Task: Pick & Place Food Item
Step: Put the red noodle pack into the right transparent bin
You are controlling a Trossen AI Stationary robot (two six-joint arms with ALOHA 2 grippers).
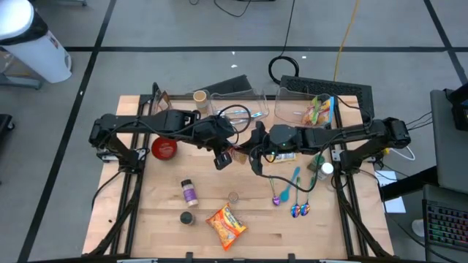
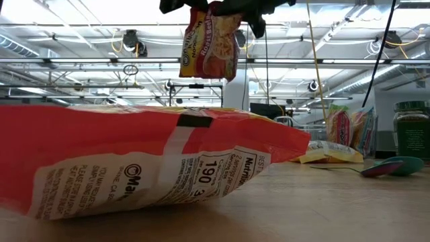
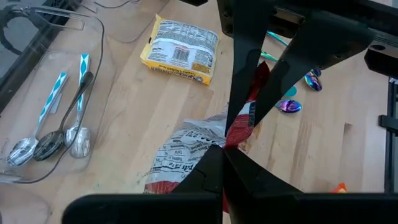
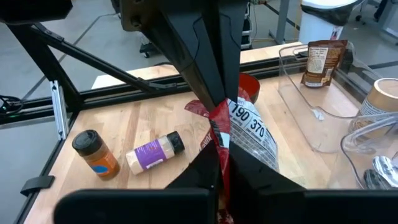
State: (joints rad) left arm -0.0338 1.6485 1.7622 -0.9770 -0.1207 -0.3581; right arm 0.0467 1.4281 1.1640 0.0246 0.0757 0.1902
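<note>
From above, you see both arms meeting over the middle of the wooden table (image 1: 146, 219), but the packet they share is nearly hidden beneath them. The low view gives you what the overhead cannot: a ramen packet (image 2: 209, 42) hanging in the air from dark fingers at the top edge, well clear of the tabletop, with a second, orange noodle packet (image 2: 134, 161) lying on the wood right at the lens.

Your left gripper (image 3: 239, 127) is clamped on one edge of the raised packet; its wrist view shows the crinkled wrapper pinched between the fingers, plus spoons (image 3: 53, 140) in a clear tray (image 3: 93, 37) and a yellow packet (image 3: 180, 50) on the wood. Your right gripper (image 4: 219, 127) is clenched on the opposite red edge; beyond it you see a purple-labelled bottle (image 4: 155, 151), an orange-labelled jar (image 4: 96, 154) and a red bowl (image 4: 249, 87).

Colourful spoons (image 1: 300, 210) lie toward the table's right. Grey floor surrounds it; ceiling beams and lights fill the room behind.
</note>
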